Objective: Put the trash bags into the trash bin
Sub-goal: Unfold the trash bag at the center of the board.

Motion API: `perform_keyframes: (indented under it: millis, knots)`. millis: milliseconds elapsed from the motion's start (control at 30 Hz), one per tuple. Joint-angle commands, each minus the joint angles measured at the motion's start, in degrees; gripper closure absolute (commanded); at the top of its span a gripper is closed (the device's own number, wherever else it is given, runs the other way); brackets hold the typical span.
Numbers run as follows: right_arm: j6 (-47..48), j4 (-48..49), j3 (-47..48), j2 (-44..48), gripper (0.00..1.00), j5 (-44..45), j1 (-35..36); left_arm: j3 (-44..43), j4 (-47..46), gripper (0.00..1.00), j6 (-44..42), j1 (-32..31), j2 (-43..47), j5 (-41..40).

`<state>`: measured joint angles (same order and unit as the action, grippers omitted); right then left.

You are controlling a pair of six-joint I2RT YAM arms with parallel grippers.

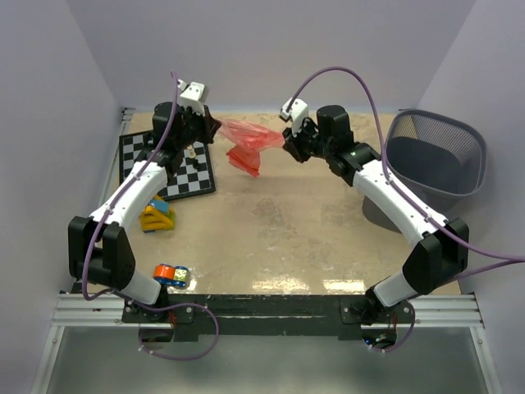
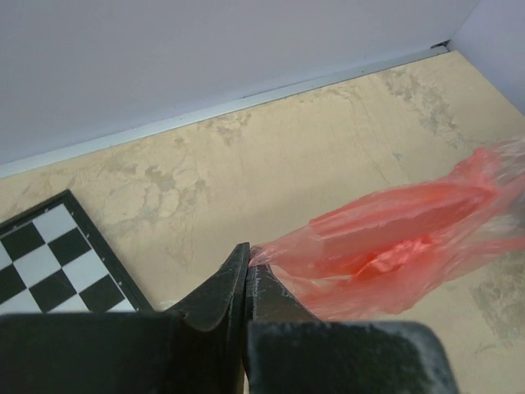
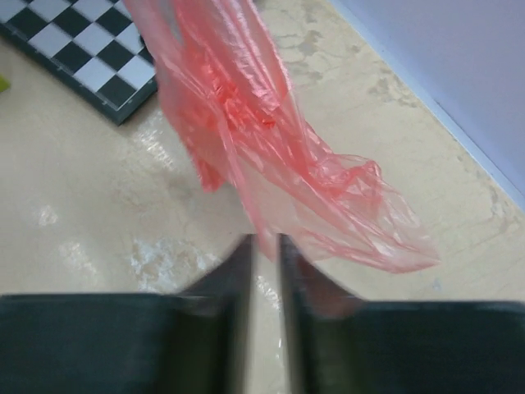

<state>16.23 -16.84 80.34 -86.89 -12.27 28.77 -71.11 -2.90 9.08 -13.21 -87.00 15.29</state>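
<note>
Left jaws: closed tight on one corner of the thin translucent red-orange plastic film bag (image 2: 394, 238).
Right jaws: all but closed. The film runs in between them but I judge it not pinched, though that view is blurred.
Bag position: in the air between my two arms, sagging over the far middle of the beige bench (image 1: 271, 238).
Bin position: the dark grey wire-mesh wastebasket (image 1: 435, 125) stands at the bench's right edge, well apart from the bag.
Risk, slip: only my left jaws have a hold, so a quick swing could pull the film free.
Risk, tear: spreading my arms once both hold the film could rip it.
Risk, bin: my right forearm passes close and could knock it.
Risk, release: limp film may drape over the rim.
</note>
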Motion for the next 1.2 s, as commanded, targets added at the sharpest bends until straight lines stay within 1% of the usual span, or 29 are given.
perform_keyframes:
  millis: [0, 33, 67, 133, 233, 400, 467, 567, 633, 800, 900, 967, 1100, 1167]
  knots:
    - [3.8, -5.03, 5.87, 0.24, 0.53, -17.56, -2.75, 1.58, -8.25, 1.0, -5.72, 0.82, 2.8, 9.47]
    - [4.07, -6.0, 7.89, -0.38, 0.43, -21.44, -3.28, 2.03, -8.87, 1.0, -8.18, 0.65, 3.24, 11.32]
    - [4.07, -6.71, 9.47, -1.08, 0.39, -23.74, -3.63, 2.46, -9.49, 1.0, -11.42, 0.47, 3.76, 12.47]
    - [5.3, -8.38, 13.08, -2.92, 0.33, -27.88, -3.9, 3.61, -10.98, 1.0, -16.52, 0.47, 4.99, 15.63]
    - [6.53, -9.7, 16.16, -5.91, 0.28, -28.95, -3.9, 5.02, -13.45, 1.0, -21.37, 0.38, 7.1, 19.33]
    - [11.97, -10.67, 15.91, -10.05, 0.25, -30.35, -3.9, 3.7, -13.54, 1.0, -22.18, 0.47, 8.6, 22.15]
    - [13.04, -10.58, 16.08, -11.45, 0.2, -31.75, -3.9, 3.44, -13.8, 1.0, -21.3, 0.38, 9.22, 22.76]
    - [12.42, -9.35, 16.87, -13.56, 0.16, -33.07, -3.73, 2.82, -13.54, 1.0, -20.68, 0.29, 9.92, 23.91]
    - [12.51, -10.23, 18.53, -14.88, 0.11, -35.62, -3.64, 2.3, -12.84, 1.0, -20.6, 0.12, 9.92, 23.56]
    - [12.69, -12.77, 19.16, -15.67, 0.12, -43.09, -3.37, 1.15, -12.75, 1.0, -19.46, 0.03, 9.83, 22.86]
    - [10.41, -11.46, 18.37, -15.5, 0.14, -45.55, -3.37, 0.63, -13.1, 1.0, -18.49, -0.15, 9.83, 22.94]
    - [9.97, -11.9, 18.98, -16.02, 0.16, -47.66, -3.46, 0.45, -13.01, 1.0, -18.48, -0.41, 9.75, 23.12]
    - [8.04, -12.69, 21.09, -16.73, 0.25, -51.17, -3.9, 0.1, -12.66, 1.0, -19.19, -0.67, 9.75, 22.42]
    - [5.32, -11.38, 20.39, -16.47, 0.25, -52.15, -3.9, -0.17, -12.22, 1.0, -20.24, -0.94, 9.66, 21.81]
